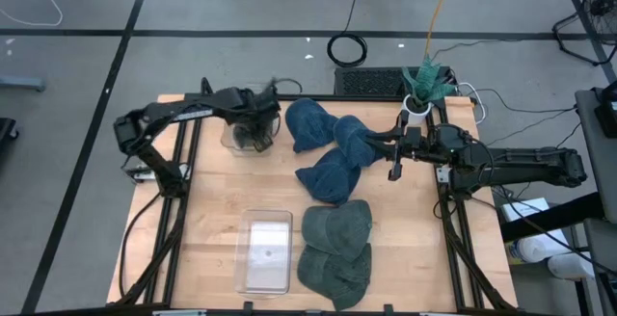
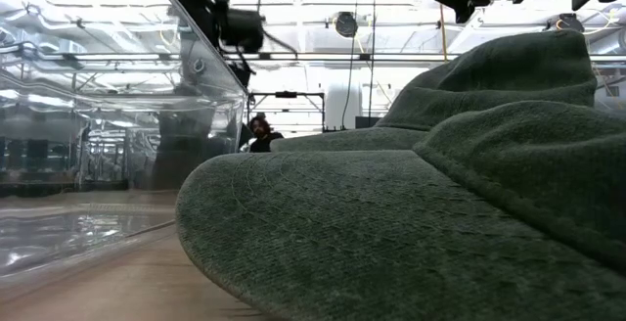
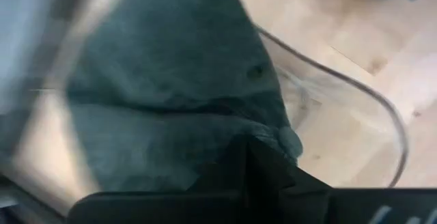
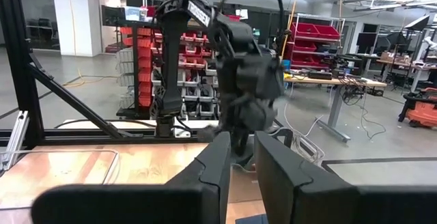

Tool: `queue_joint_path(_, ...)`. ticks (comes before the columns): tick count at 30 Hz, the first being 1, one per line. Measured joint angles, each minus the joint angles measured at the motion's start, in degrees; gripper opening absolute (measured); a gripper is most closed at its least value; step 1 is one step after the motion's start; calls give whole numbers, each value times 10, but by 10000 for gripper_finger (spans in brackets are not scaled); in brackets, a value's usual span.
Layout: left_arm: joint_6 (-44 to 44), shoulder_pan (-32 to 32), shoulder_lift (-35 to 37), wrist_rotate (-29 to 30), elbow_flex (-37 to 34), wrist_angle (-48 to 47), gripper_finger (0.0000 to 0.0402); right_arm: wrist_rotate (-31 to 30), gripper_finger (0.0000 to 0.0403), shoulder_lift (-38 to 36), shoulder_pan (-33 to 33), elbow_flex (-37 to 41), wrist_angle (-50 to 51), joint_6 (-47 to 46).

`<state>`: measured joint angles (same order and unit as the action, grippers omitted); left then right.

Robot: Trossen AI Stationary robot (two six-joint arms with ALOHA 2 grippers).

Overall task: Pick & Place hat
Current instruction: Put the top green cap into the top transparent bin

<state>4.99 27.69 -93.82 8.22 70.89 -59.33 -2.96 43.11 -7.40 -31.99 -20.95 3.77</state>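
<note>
Toward ten o'clock on the table, seen from above, the left gripper (image 1: 256, 131) is clenched on a dark hat (image 1: 262, 123) over a clear bin (image 1: 236, 135); its long axis cannot be told. Its wrist camera shows grey-green cloth (image 3: 171, 87) pinched. Right gripper (image 1: 393, 158) hovers near two o'clock, fingers (image 4: 215, 159) narrowly parted, empty.

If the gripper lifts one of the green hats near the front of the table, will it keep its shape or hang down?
The green hats look like soft knit fabric, lying slumped and creased, so one would probably sag and drape from the pinch point. It is likely light. Its fuzzy surface suggests that it would not slip easily, and it should not roll.
</note>
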Motion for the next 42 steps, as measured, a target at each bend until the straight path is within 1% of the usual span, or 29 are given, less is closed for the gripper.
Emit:
queue_joint_path(3, 0, -4, -36, 2, 0, -7, 11, 0, 54, 0, 0, 0, 0, 1)
queue_joint_path(6, 0, -4, -67, 28, 0, -9, 19, 0, 54, 0, 0, 0, 0, 1)
queue_joint_path(9, 4, -5, -89, 54, 0, -7, 13, 0, 54, 0, 0, 0, 0, 1)
queue_joint_path(12, 14, -5, -102, 52, 2, -5, 4, 0, 54, 0, 0, 0, 0, 1)
queue_joint_path(15, 5, -7, -101, 49, 2, -6, 11, 0, 54, 0, 0, 0, 0, 1)
queue_joint_path(18, -4, -13, -78, 56, -1, -10, 12, 0, 54, 0, 0, 0, 0, 1)
queue_joint_path(21, -6, -16, -32, 56, 8, -12, 4, 0, 54, 0, 0, 0, 0, 1)
queue_joint_path(26, -10, -19, 45, 56, 9, -12, 14, 0, 54, 0, 0, 0, 0, 1)
queue_joint_path(27, -21, -17, 61, 63, 9, -11, 13, 0, 54, 0, 0, 0, 0, 1)
queue_joint_path(29, -55, -11, 88, 100, 10, -14, 5, 0, 54, 0, 0, 0, 0, 1)
queue_joint_path(31, -68, 2, 102, 129, 10, -9, 5, 0, 54, 0, 0, 0, 0, 1)
queue_joint_path(32, -68, 14, 105, 121, 10, -5, 7, 0, 54, 0, 0, 0, 0, 1)
queue_joint_path(35, -77, 53, 105, 47, 4, -3, 5, 0, 54, 0, 0, 0, -1, 1)
queue_joint_path(39, -82, 86, 80, 25, -25, 28, 7, 0, 54, 0, 0, 0, -2, 1)
queue_joint_path(40, -82, 93, 74, 4, -34, 37, 8, 0, 54, 0, 0, 0, -2, 1)
queue_joint_path(42, -94, 105, 66, -59, -48, 59, 5, 0, 54, 0, 0, 0, -2, 1)
